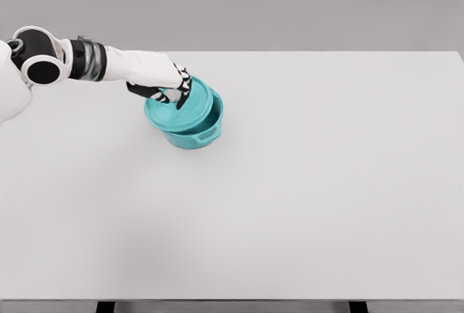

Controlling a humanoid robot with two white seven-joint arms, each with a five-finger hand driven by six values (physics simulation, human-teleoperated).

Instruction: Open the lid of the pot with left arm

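Observation:
A teal pot (197, 133) stands on the white table (304, 182), left of the middle and toward the back. Its teal lid (190, 114) is tilted and shifted toward the left, raised off the pot's rim on the right side. My left hand (172, 93) reaches in from the upper left and has its dark fingers curled around the lid's knob, which is hidden under them. A small handle sticks out on the pot's front right. The right arm does not show.
The table's far edge runs just behind the pot. Its front edge lies along the bottom of the view, with two dark legs below.

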